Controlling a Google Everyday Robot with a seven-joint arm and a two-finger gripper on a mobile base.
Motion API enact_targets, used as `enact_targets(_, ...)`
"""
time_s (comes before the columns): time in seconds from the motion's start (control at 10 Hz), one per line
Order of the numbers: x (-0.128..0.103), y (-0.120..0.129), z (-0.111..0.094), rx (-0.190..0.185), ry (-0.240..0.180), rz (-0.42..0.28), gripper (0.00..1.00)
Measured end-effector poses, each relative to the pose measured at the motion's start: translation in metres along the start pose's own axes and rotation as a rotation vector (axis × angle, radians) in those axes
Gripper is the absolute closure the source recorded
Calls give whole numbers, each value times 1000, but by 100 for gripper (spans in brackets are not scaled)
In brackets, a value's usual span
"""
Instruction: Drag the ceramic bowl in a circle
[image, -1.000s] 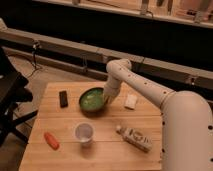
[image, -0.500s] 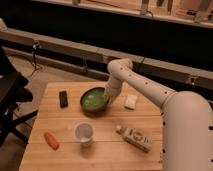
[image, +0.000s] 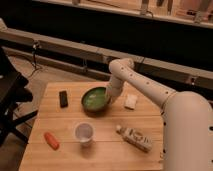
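Observation:
The ceramic bowl is round, shallow and glossy green with a darker rim. It sits on the wooden table, at the far middle. My white arm reaches from the right, bends, and comes down to the bowl. My gripper is at the bowl's right rim, touching or just inside it. The arm's end hides the contact.
A small white cup stands in front of the bowl. A dark rectangular object lies to the bowl's left. An orange carrot-like object lies at the front left. A white packet and a lying bottle are on the right.
The bowl and gripper have stayed almost in place; the arm's bend has shifted very slightly.

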Motion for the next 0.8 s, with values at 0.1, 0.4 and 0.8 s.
enact_targets(0.1,0,1,0,-1,0,1,89)
enact_targets(0.4,2,5,-1,-5,0,5,89)
enact_targets(0.8,4,8,-3,-9,1,11,89)
